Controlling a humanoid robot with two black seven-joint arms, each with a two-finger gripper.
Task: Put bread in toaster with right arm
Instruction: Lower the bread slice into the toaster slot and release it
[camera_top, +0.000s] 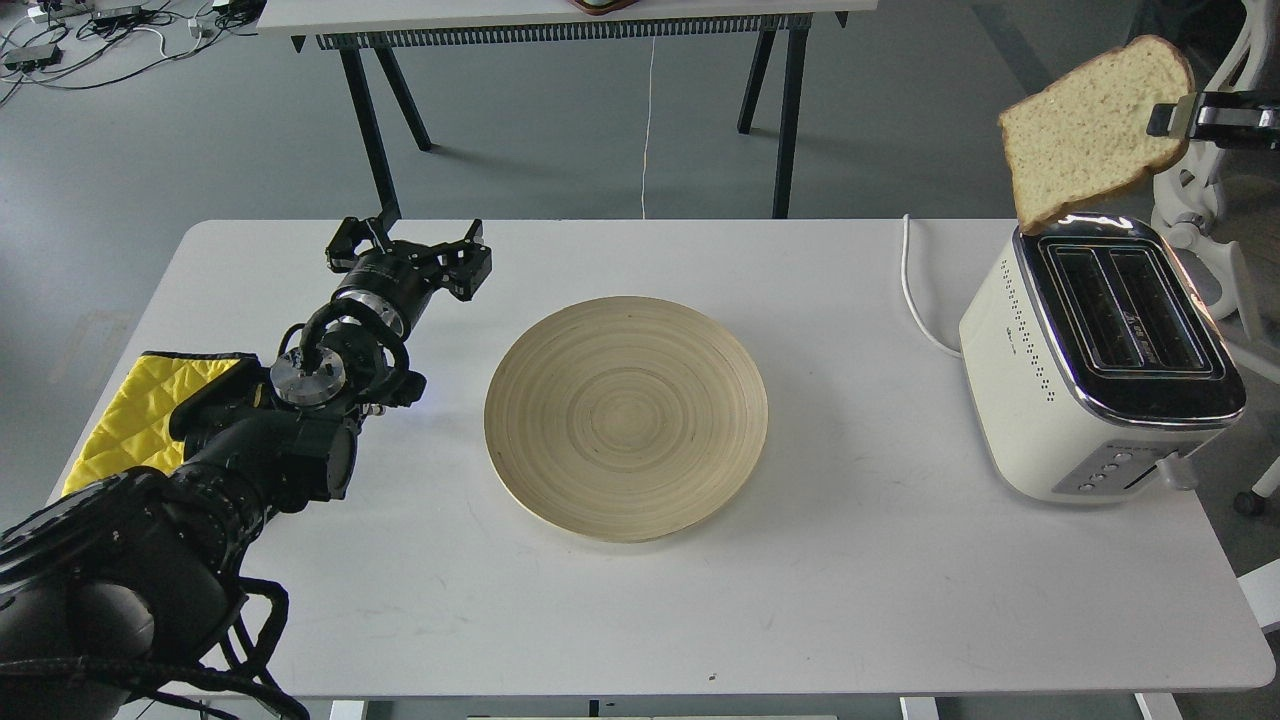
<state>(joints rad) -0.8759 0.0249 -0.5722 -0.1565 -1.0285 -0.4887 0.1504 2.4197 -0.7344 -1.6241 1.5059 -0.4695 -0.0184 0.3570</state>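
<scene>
My right gripper (1172, 118) pinches bread (1092, 130), tilted, above the toaster (1020, 400). Left gripper (408, 243) spread over the table (850, 590).

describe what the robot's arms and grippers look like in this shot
The left arm is black and chunky, with looping black cables, a silver disc at a joint and a black two-finger left gripper. Of the right arm, only the right gripper shows at the frame edge: black and silvery, clamp-like, its details too small to tell.

No text reads clearly; faint markings on the toaster (1090, 350) side and slots are too small.
</scene>
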